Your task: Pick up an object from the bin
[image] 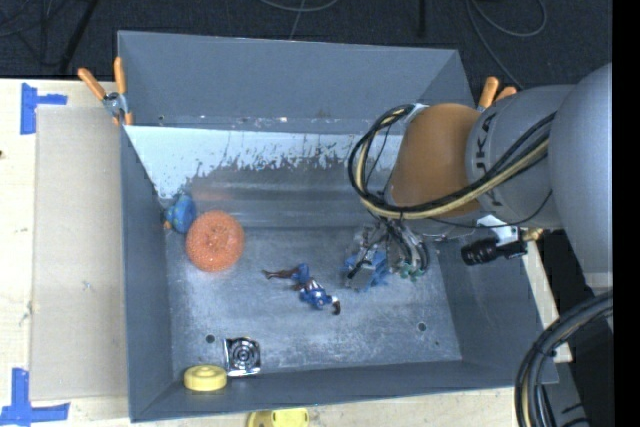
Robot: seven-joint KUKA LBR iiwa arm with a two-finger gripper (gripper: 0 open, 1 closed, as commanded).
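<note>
Grey bin [300, 115]. Gripper [383, 263] low at 3 o'clock, against one small blue piece [358, 268]; clenched or released, impossible to tell. One blue toy [312, 294] at centre, one orange ball [214, 241] at 9, one yellow disc [205, 377] at 7.

A grey metal bin [420, 330] holds an orange ball [214, 241] and blue lump [181, 212] at left, small blue pieces [312, 294] mid-floor, and a yellow disc [205, 377] and silver square [243, 355] near-left.
</note>
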